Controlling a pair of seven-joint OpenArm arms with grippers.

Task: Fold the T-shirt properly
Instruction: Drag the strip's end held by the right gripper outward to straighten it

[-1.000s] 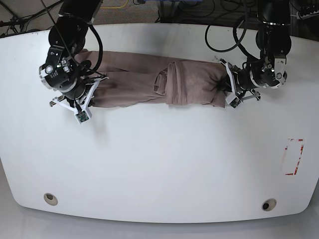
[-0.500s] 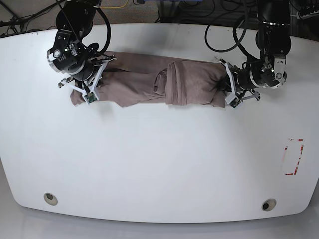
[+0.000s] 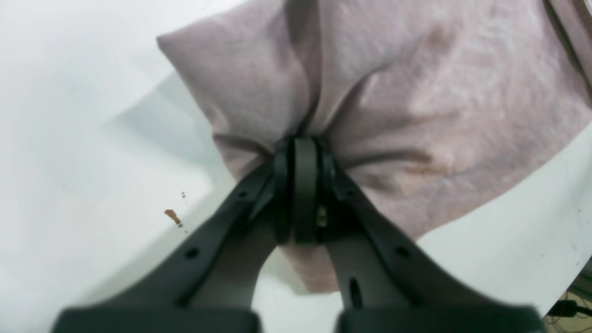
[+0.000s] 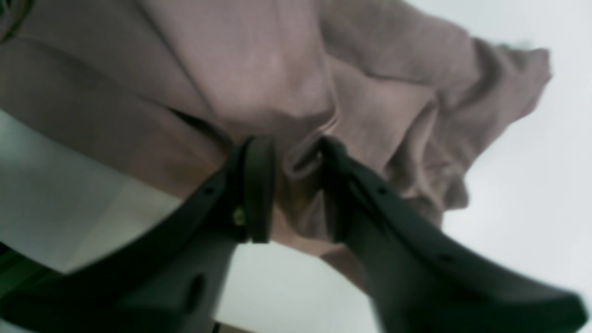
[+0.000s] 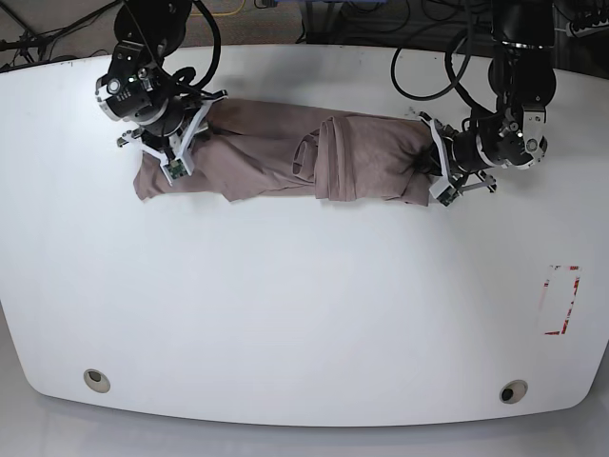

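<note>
We see two black-bodied arms at the top of the base view, each trailing looped black cables. The left gripper and right gripper carry white bracket frames around dark round housings. In the wrist views, matte black fingers show small round holes along their lengths.

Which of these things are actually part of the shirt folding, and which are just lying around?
Part of the job:
T-shirt
left gripper, clamped on the cloth
right gripper, jaws apart around a fold

Just there:
white table
red-marked rectangle
brown speck
cables
</note>
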